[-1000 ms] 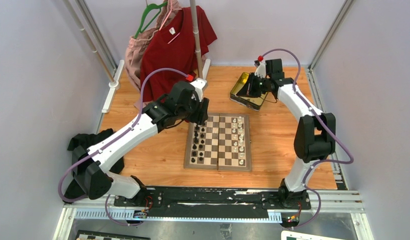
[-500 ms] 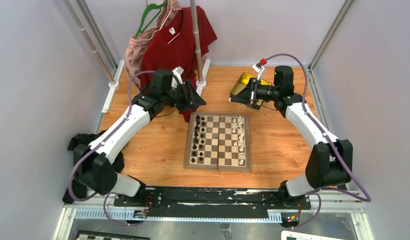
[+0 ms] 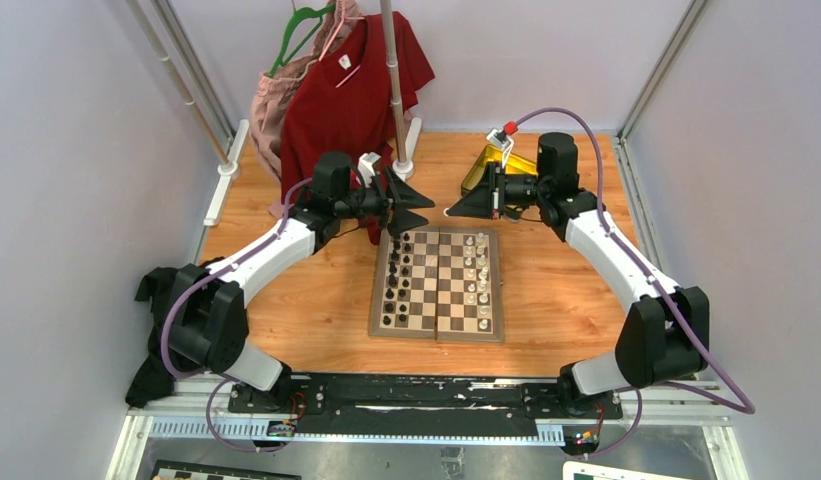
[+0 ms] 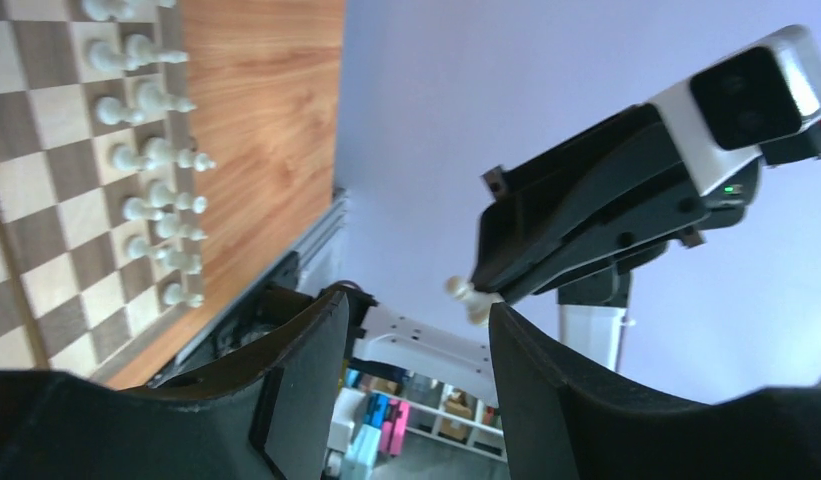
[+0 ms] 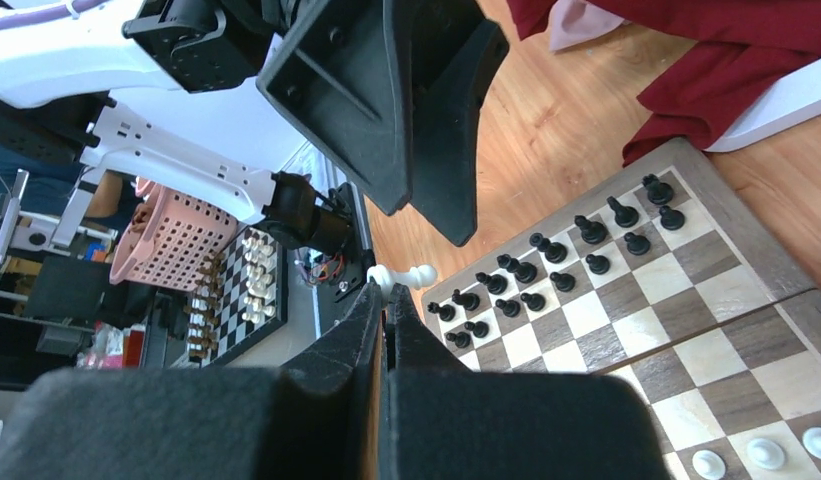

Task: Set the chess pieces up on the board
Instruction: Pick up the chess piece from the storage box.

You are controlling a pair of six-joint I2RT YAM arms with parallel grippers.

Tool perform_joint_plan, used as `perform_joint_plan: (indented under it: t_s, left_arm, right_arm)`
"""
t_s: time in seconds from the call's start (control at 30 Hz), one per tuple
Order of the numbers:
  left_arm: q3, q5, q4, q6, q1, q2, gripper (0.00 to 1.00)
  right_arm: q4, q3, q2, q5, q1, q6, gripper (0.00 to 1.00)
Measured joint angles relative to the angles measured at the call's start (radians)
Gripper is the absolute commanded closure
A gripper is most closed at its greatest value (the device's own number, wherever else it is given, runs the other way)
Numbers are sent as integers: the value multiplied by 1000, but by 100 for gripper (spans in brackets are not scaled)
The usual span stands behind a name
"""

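Clothing hangs at the far left of the table (image 3: 286,290): a pink garment (image 3: 271,110) and a red shirt (image 3: 346,90) on a stand. Below the shirt, the left claw (image 3: 426,208) hovers in the air over the board's far-left corner and points to the right. Its fingers (image 4: 306,380) stand apart with nothing between them. The board (image 3: 441,290) lies flat in the middle of the table. Black pieces (image 3: 398,275) fill the two files along its left side and white pieces (image 3: 476,280) stand in the two files along its right side. Above the far edge of the board, the right claw (image 3: 450,211) points left, tip to tip with the left claw with a small gap between them. Its fingers are pressed together on the base of a white pawn (image 5: 406,275), which sticks out sideways from the tip toward the other claw. From the left wrist, that pawn (image 4: 466,293) shows in line with the space between the open fingers, just beyond them and not touching either one. Behind the right claw, a gold tin (image 3: 516,163) sits on the table near the far edge.
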State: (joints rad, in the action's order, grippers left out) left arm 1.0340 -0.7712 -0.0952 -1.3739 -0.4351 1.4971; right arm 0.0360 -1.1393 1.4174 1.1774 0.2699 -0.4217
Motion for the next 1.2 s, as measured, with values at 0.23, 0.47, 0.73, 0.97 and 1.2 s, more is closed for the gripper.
perform_joint_plan:
  t_s: [0.23, 0.47, 0.73, 0.97, 1.2]
  left_arm:
    - [-16, -33, -113, -138, 0, 0, 40]
    - [-43, -45, -163, -230, 0, 0, 48]
    - [-55, -55, -290, -394, -8, 0, 53]
    - [-54, -58, -399, -511, -61, 0, 55]
    - [-54, -59, -423, -543, -72, -2, 56]
  right_arm:
    - [-65, 0, -37, 2, 32, 47, 100]
    - [-24, 3, -88, 15, 37, 19, 100]
    - [81, 22, -98, 46, 39, -62, 100]
    - [45, 20, -126, 49, 39, -26, 100]
    - [0, 17, -158, 44, 39, 37, 100]
